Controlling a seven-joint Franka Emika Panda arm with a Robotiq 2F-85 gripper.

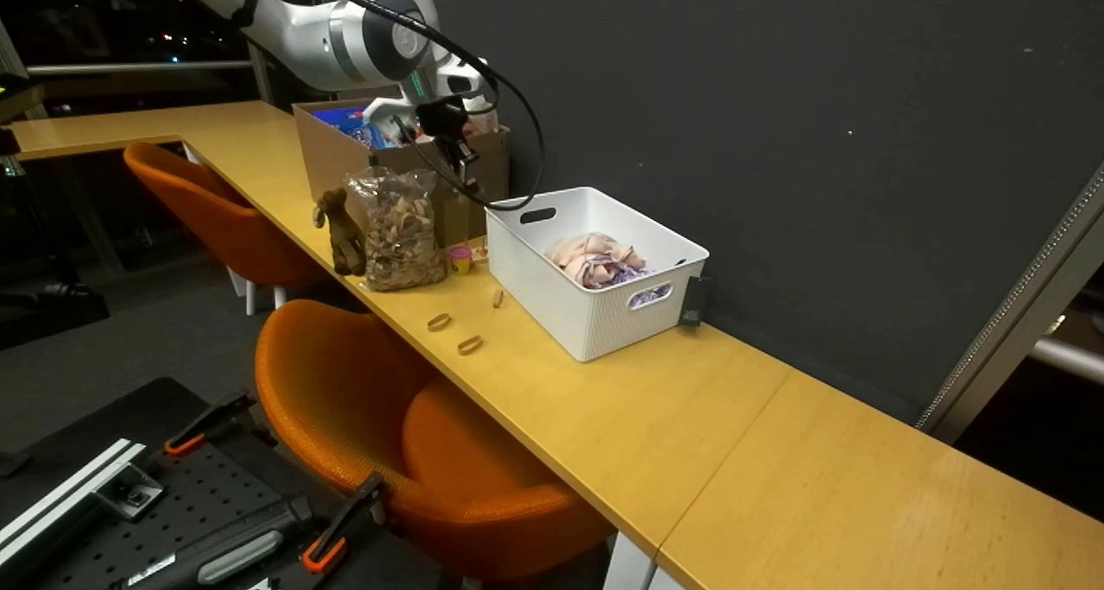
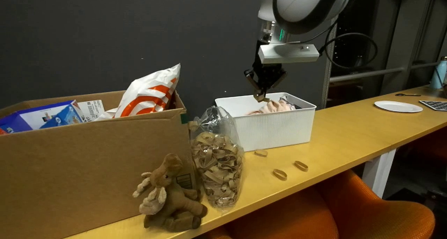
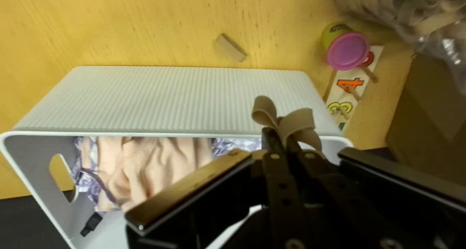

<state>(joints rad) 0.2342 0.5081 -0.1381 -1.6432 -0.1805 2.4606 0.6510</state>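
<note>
Your claw (image 3: 279, 141) is clamped on a tan band (image 3: 296, 121), pinching it so that its loops flare out past the tips. It hangs high by the end of the white bin (image 3: 174, 99) next to the cardboard box (image 2: 87, 176); whether it is fully over the inside is hard to tell. The step in hand looks like carrying the band, so your next move calls for a steady pinch and care that the loops do not brush the bin's rim. Inside, a peach cloth (image 3: 145, 169) and a purple patterned cloth (image 3: 236, 145) lie heaped. Along the bin's long side, a loose band (image 3: 231, 48) sits on the worktop (image 1: 690, 400), with a pink-lidded tub (image 3: 347, 51) and a number strip (image 3: 342, 96) nearer the box. Two more bands (image 2: 280, 174) lie toward the worktop's front edge, in both exterior views. Your tight side is by the box and the bag of bands (image 2: 218, 169), where a plush moose (image 2: 174, 202) sits too; a dark wall (image 1: 690, 98) bounds the back. Upward, and along the worktop toward the white plate (image 2: 398, 106), you seem to have more room.
</note>
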